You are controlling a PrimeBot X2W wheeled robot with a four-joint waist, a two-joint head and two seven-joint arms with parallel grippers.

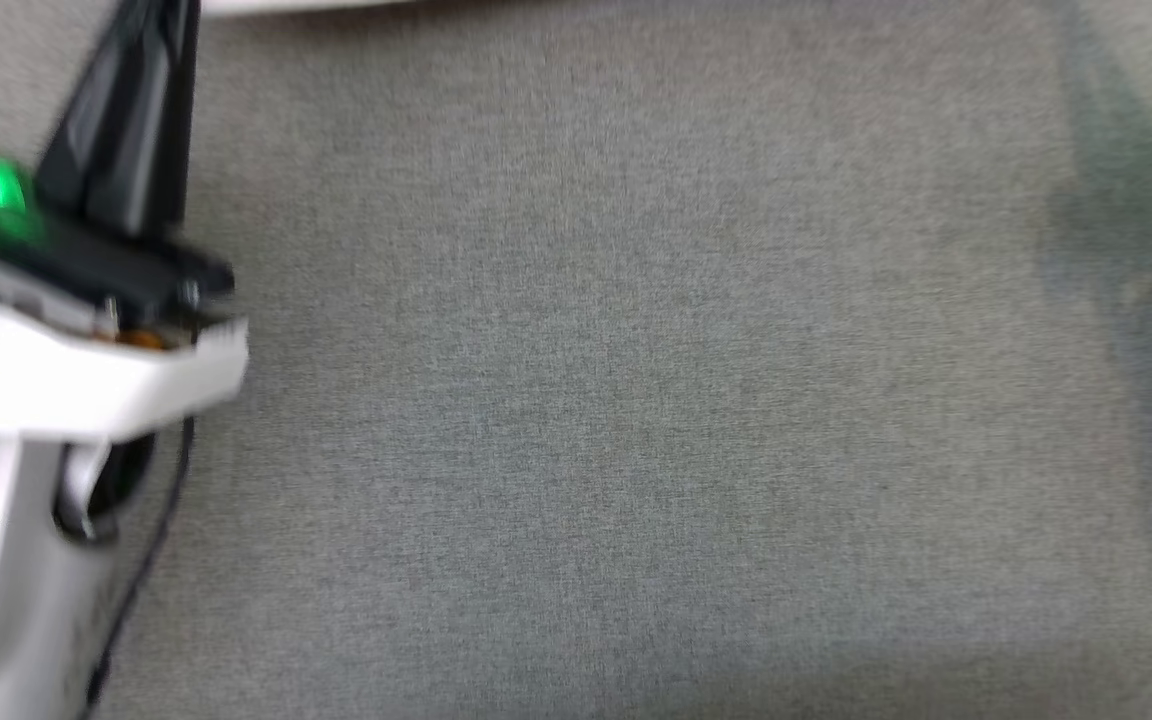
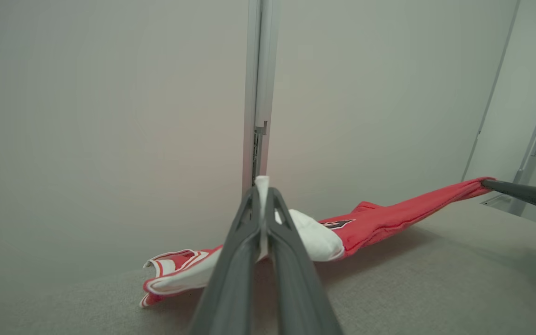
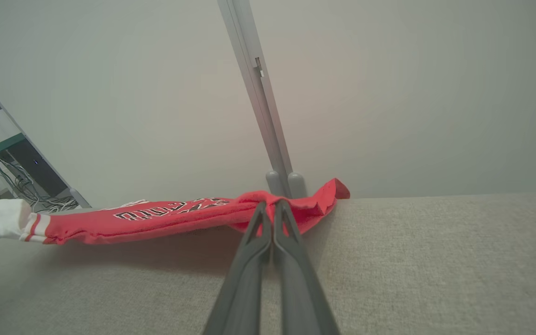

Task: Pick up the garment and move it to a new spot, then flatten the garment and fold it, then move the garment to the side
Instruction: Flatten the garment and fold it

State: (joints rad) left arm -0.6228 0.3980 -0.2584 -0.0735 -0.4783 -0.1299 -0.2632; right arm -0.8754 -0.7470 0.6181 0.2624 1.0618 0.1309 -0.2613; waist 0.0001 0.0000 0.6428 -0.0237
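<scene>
Stretching over the grey tabletop (image 1: 636, 400), the red-and-white garment (image 3: 156, 221) runs from nine o'clock to centre in the right wrist view, strung between both arms: left gripper (image 2: 262, 190) pinched on its white part, right gripper (image 3: 270, 204) clamped on red cloth.

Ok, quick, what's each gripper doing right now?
Left gripper: closed, fingers pinching the white part of the garment.
Right gripper: closed, fingers pinching the garment's red end.

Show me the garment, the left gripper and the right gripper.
garment (image 2: 389, 218): left wrist view, red stretched middle.
left gripper (image 2: 262, 191): left wrist view, between its fingertips.
right gripper (image 3: 269, 205): right wrist view, between its fingertips.
</scene>
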